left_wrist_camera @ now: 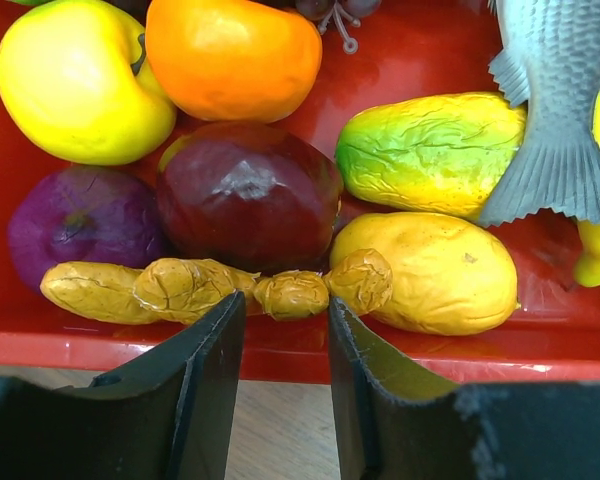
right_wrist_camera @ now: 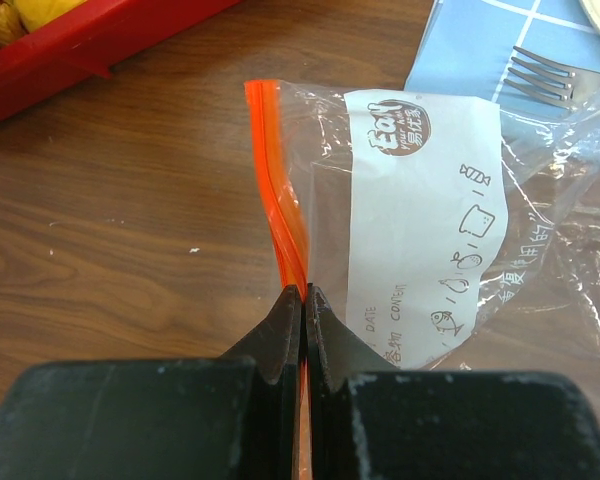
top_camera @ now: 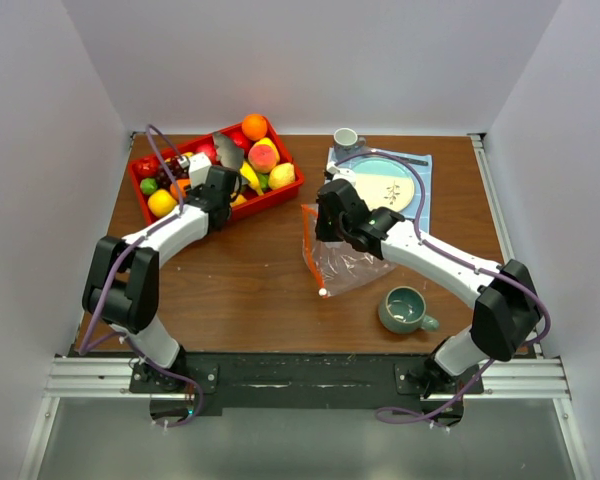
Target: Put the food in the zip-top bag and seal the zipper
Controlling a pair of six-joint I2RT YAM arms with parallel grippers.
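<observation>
Overhead view: the food [top_camera: 264, 156] lies heaped in the red tray [top_camera: 280, 196] at the far left of the table [top_camera: 240, 290], with the left gripper [top_camera: 220, 188] over the tray's near wall. The zip-top bag [top_camera: 346, 268] hangs at centre, and the right gripper [top_camera: 320, 225] holds it up by its left edge. Left wrist view, detail hidden from overhead: the jaws stand narrowly apart with nothing between them, tips just short of a knobbly tan piece [left_wrist_camera: 195, 288] inside the near rim. Right wrist view: the jaws are pinched tight on the zipper [right_wrist_camera: 270, 180], the bag's orange-red edge strip.
</observation>
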